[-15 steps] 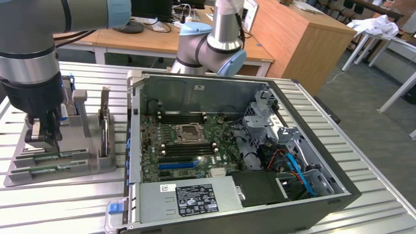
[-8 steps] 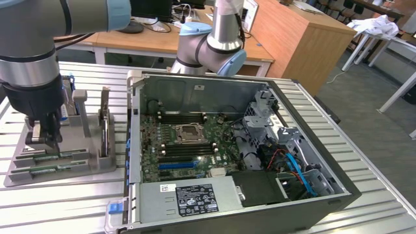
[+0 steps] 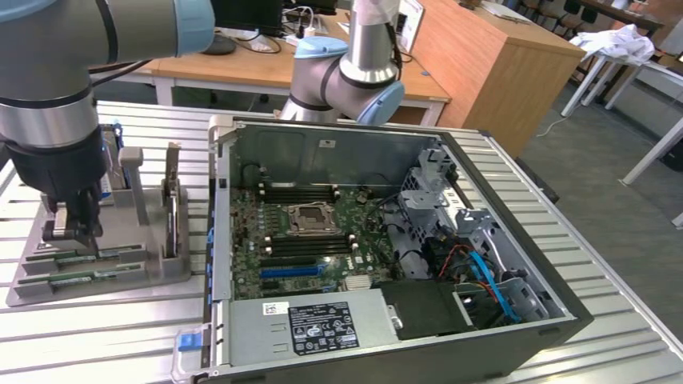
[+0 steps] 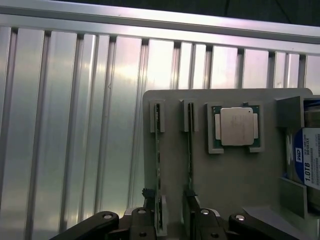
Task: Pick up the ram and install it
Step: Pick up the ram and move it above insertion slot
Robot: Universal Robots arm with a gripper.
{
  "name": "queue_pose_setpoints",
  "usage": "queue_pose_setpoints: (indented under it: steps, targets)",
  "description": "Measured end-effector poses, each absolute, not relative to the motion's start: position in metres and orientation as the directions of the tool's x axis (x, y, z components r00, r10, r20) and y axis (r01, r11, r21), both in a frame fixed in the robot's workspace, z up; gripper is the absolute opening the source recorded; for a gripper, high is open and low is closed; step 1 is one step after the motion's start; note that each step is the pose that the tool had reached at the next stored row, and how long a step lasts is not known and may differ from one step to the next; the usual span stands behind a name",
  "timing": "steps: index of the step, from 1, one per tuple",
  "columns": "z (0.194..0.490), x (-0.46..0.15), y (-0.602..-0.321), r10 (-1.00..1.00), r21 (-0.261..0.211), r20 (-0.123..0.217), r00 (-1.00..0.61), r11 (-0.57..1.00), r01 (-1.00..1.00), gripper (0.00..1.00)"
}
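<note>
Two green ram sticks stand on edge in slots of a grey holder [image 4: 235, 180]: one ram [image 4: 159, 165] and a second one [image 4: 190, 160] beside it. My gripper [image 4: 170, 220] is open and hangs low over one end of these sticks. One dark finger [image 4: 146, 212] is outside the first stick, and the other finger [image 4: 193, 212] is at the second stick. Nothing is held. In the exterior view the gripper [image 3: 73, 232] hovers just above the holder [image 3: 139, 272], where the ram sticks [image 3: 80, 258] lie, at the exterior view's left.
The holder also carries a square silver CPU [image 4: 236, 126] and a blue-labelled hard drive [image 4: 306, 162]. An open computer case [image 3: 533, 312] lies to the exterior view's right of the holder, its motherboard [image 3: 304, 240] and dark memory slots [image 3: 304, 192] exposed. All rest on a ribbed aluminium table [image 3: 107, 344].
</note>
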State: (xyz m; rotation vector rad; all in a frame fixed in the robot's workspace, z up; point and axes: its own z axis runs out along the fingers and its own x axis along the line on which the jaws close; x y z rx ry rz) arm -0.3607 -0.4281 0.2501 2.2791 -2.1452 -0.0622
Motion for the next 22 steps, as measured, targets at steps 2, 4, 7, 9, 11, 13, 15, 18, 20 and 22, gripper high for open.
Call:
queue_pose_setpoints:
  steps: [2,4,7,9,11,13,15,18,20,22]
  targets:
    - [0.249,-0.361,-0.428,-0.998,0.035,-0.021,0.060,-0.061,-0.998,0.36]
    - [0.248,-0.361,-0.428,-0.998,0.035,-0.021,0.060,-0.061,-0.998,0.36]
    - [0.246,-0.361,-0.429,-0.998,0.035,-0.021,0.060,-0.061,-0.998,0.36]
    - [0.244,-0.361,-0.429,-0.998,0.035,-0.021,0.060,-0.061,-0.998,0.36]
    - [0.243,-0.361,-0.429,-0.998,0.035,-0.021,0.060,-0.061,-0.998,0.36]
    - [0.242,-0.361,-0.429,-0.998,0.035,-0.021,0.060,-0.061,-0.998,0.36]
    - [0.241,-0.361,-0.429,-0.998,0.035,-0.021,0.060,-0.061,-0.998,0.36]
    - [0.239,-0.362,-0.430,-0.998,0.035,-0.021,0.060,-0.061,-0.998,0.36]
    - [0.238,-0.362,-0.430,-0.998,0.035,-0.021,0.060,-0.061,-0.998,0.36]
    - [0.237,-0.362,-0.430,-0.998,0.035,-0.021,0.060,-0.061,-0.998,0.36]
